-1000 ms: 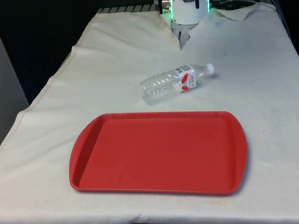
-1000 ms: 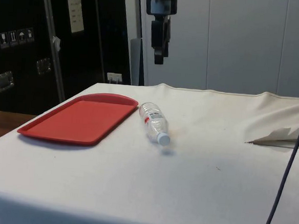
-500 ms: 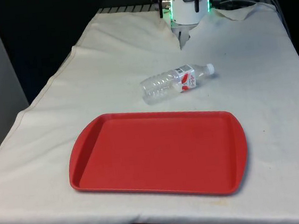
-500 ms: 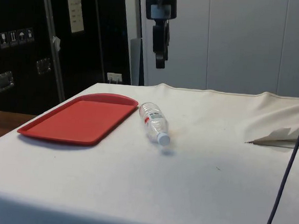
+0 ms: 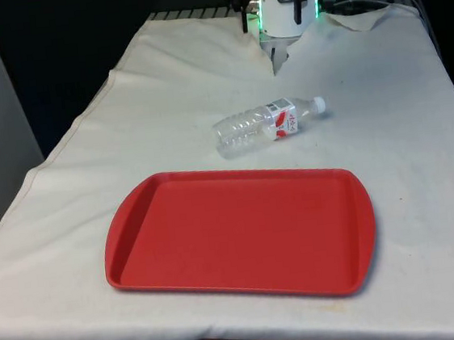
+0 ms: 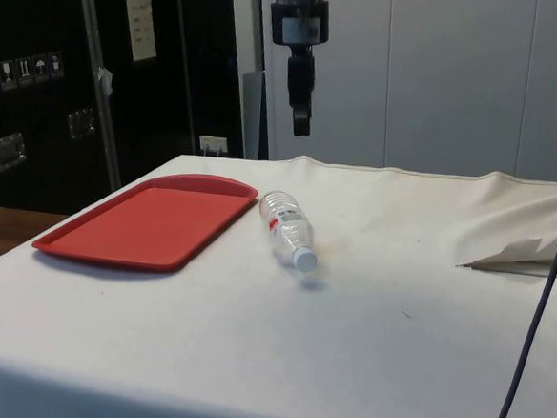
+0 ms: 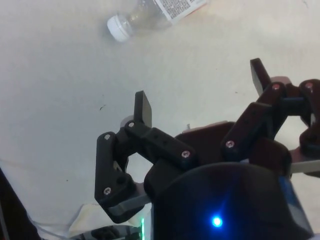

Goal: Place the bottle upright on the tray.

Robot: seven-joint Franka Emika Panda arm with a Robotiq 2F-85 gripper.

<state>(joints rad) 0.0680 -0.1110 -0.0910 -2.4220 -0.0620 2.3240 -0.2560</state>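
One bottle (image 6: pixel 287 232) lying flat beside tray (image 6: pixel 144 223) | hand (image 6: pixel 302 125) spread wide, empty, hanging above bare cloth

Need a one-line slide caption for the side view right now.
Open claw hangs above the cloth while the clear bottle lies on its side beside the empty red tray.

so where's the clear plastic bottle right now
The clear plastic bottle lies on its side on the white cloth, just beyond the red tray's far edge in the front view, white cap toward that view's right.
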